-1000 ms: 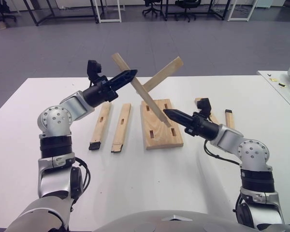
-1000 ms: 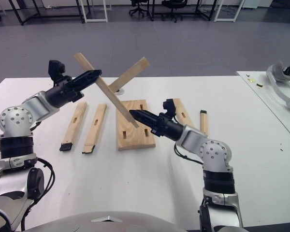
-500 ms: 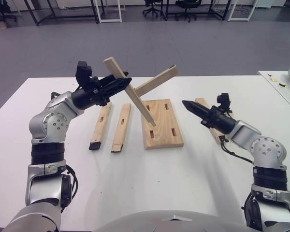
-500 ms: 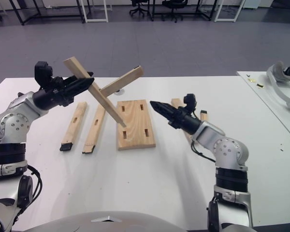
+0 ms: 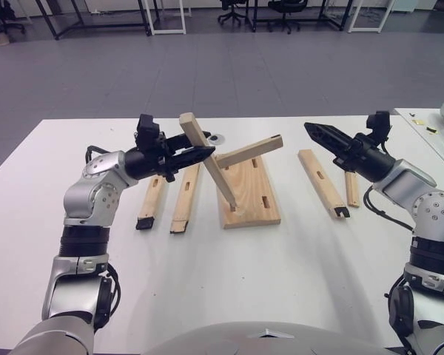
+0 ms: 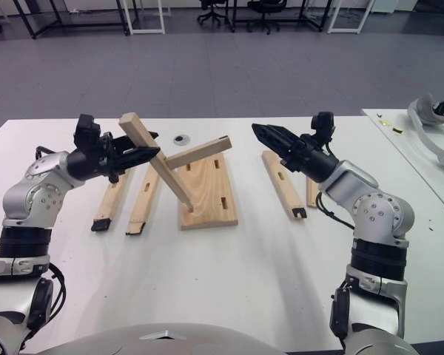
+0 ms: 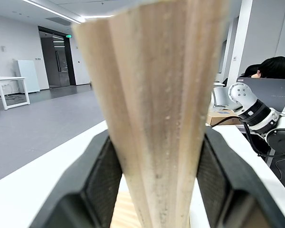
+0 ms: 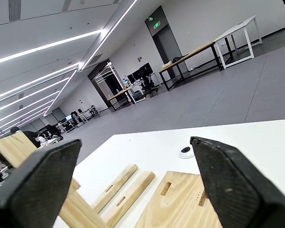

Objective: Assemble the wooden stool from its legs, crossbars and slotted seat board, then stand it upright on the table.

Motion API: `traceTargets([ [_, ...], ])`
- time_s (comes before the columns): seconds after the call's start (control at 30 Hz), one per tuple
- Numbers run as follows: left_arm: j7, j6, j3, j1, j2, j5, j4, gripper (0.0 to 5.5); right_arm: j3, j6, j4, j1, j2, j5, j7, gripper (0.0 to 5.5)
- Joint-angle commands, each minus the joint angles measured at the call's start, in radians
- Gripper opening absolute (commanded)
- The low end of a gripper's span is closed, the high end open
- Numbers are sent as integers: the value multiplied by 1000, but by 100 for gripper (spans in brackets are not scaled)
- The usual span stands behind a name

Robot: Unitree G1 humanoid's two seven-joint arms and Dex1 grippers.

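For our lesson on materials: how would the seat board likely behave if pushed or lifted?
The seat board is a thick slab, so probably stiff and fairly heavy. It lies flat on the table, so a push should slide it, not roll or tip it. The crossed piece seems to rest on it and might snag.

No legible text or numbers; the green sign [image 8: 153,19] above the doorway [image 8: 168,45] is too small
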Motion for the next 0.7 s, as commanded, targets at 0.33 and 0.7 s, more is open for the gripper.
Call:
traceTargets([
  [0.33, -26, -101, -37, 10, -9, 79, 52, 208, -24, 1, -19, -58, -8, 18, -8, 426],
  [0.7, -60, -179, -77, 37, -19, 136, 87, 208, -35, 0, -21, -59, 0, 23, -16, 426],
])
